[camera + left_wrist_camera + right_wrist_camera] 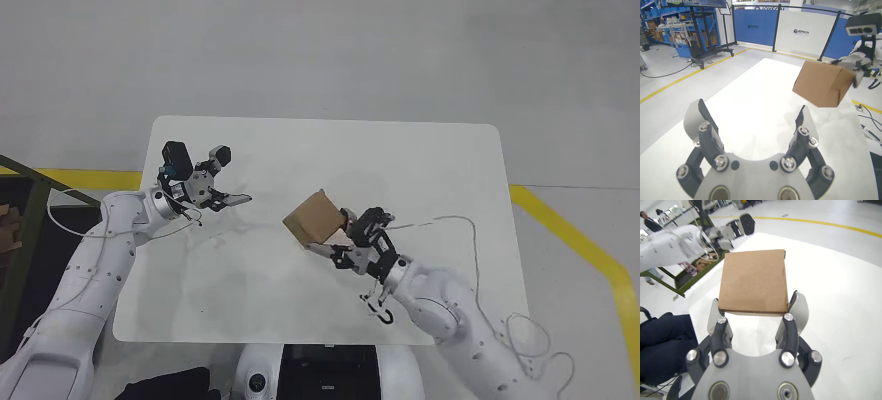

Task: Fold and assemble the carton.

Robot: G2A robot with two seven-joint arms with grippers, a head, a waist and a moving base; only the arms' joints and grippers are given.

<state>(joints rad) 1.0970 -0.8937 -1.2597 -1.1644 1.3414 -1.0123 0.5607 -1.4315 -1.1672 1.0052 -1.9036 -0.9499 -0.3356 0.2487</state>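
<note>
A brown carton (312, 217), folded into a closed box shape, is held tilted above the middle of the white table (420, 160). My right gripper (347, 232) is shut on the carton (753, 281), its fingers clamping the two sides of the near end. In the left wrist view the carton (822, 85) hangs above the tabletop with the right arm behind it. My left gripper (228, 187) stands open at the table's left part, apart from the carton, with nothing between its fingers (705, 115).
A thin cable (455, 222) trails over the table to the right of the right arm. Yellow floor tape (575, 240) runs past the table's right side. A green frame holding flat cardboard (702, 263) stands off the table's left side.
</note>
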